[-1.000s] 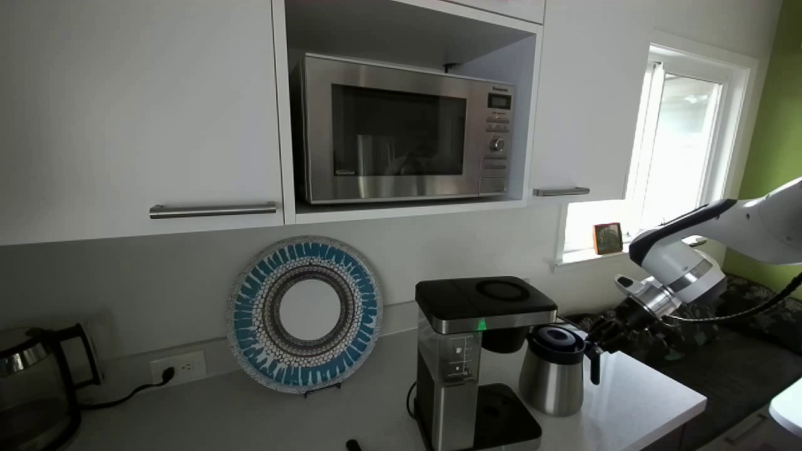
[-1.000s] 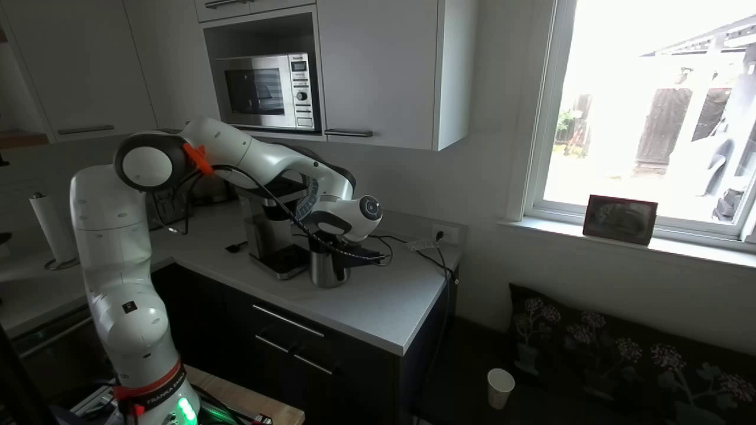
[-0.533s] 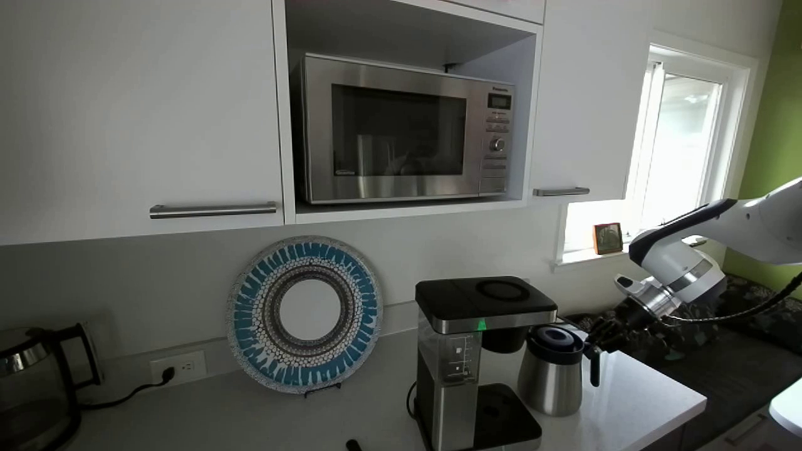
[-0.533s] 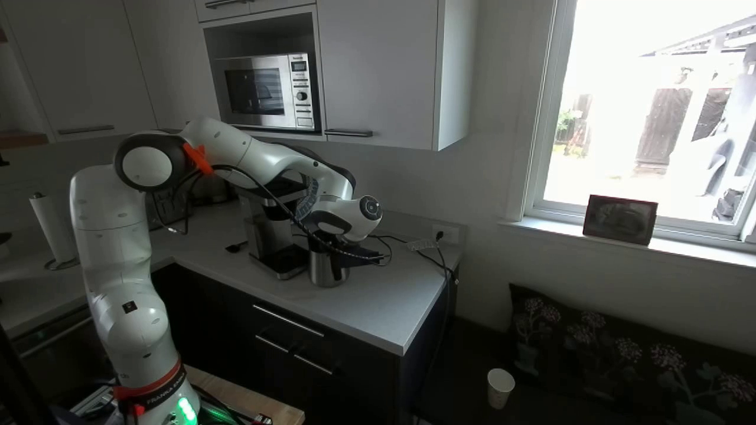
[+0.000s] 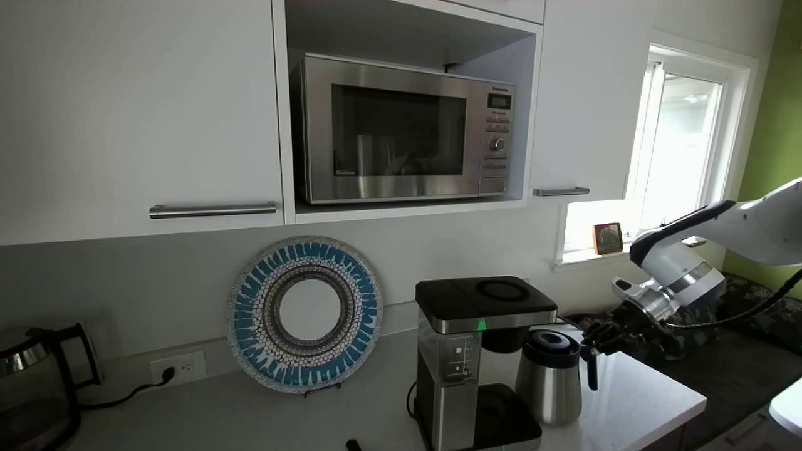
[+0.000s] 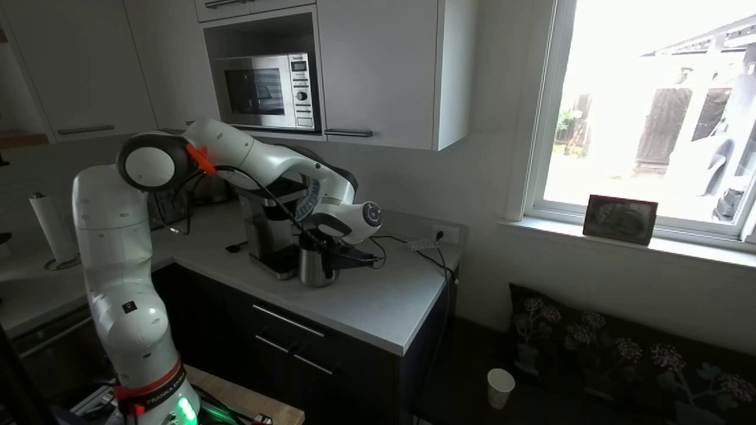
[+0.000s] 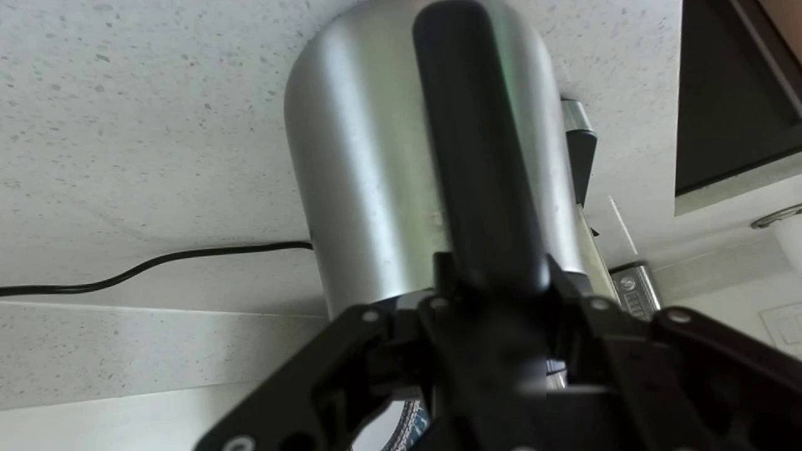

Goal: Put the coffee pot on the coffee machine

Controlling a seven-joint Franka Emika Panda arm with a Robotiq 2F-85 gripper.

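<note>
The steel coffee pot [image 5: 552, 391] with its black lid is upright beside the coffee machine [image 5: 456, 407], close to the right edge of the dark base plate [image 5: 501, 418] in an exterior view. My gripper [image 7: 492, 275] has its fingers on both sides of the black handle [image 7: 476, 144] near its top, shut on it. The pot's steel body [image 7: 388, 163] fills the middle of the wrist view. In an exterior view the arm partly covers the pot [image 6: 311, 268] and the machine [image 6: 260, 230]. The pot's bottom touches the counter.
A round decorative plate [image 5: 307, 313] leans on the wall left of the machine; a glass kettle [image 5: 31, 388] stands farther left. The microwave [image 5: 407, 128] sits in the cabinet above. A black cord [image 7: 156, 260] runs along the counter by the wall. The counter's corner [image 6: 401, 348] is at the right.
The pot and my gripper have moved together to the left in both exterior views, closer to the machine's base plate. The gripper stays on the handle.
</note>
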